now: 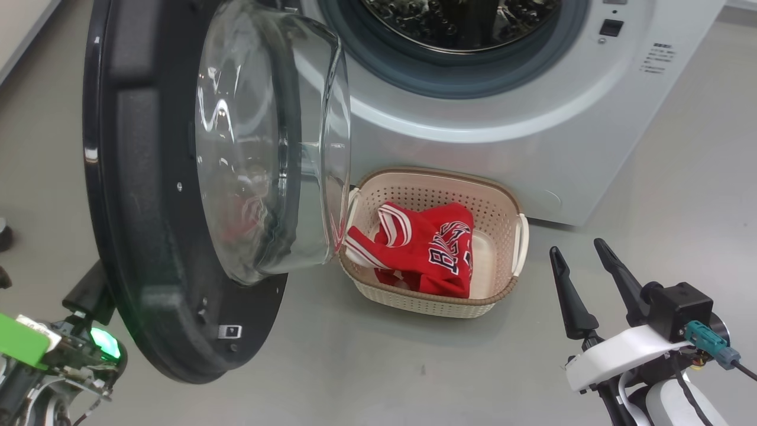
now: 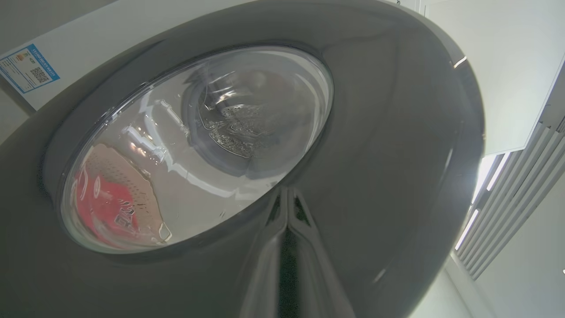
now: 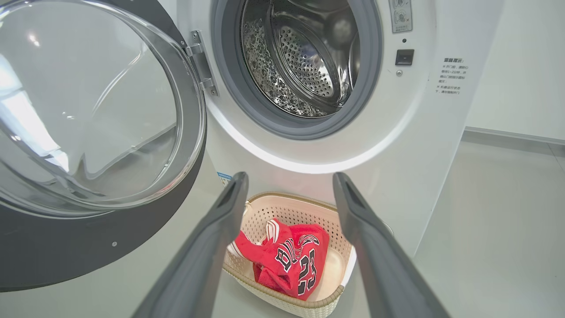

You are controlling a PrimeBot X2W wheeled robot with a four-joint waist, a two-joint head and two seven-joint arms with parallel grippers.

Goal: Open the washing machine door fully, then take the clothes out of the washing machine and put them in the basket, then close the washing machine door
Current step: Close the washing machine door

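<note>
Left end effector (image 2: 287, 191) closed, perhaps touching door (image 2: 397, 154) | right wrist: clothes (image 3: 287, 260) in basket (image 3: 304, 211)

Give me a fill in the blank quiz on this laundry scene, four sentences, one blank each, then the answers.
1. The washing machine door stands ____.
2. The clothes in the basket are coloured ____.
3. The right gripper has its jaws apart and holds ____.
4. The left gripper, pointing at the door's outer face, has its jaws ____.
Missing words: open; red; nothing; shut.
</note>
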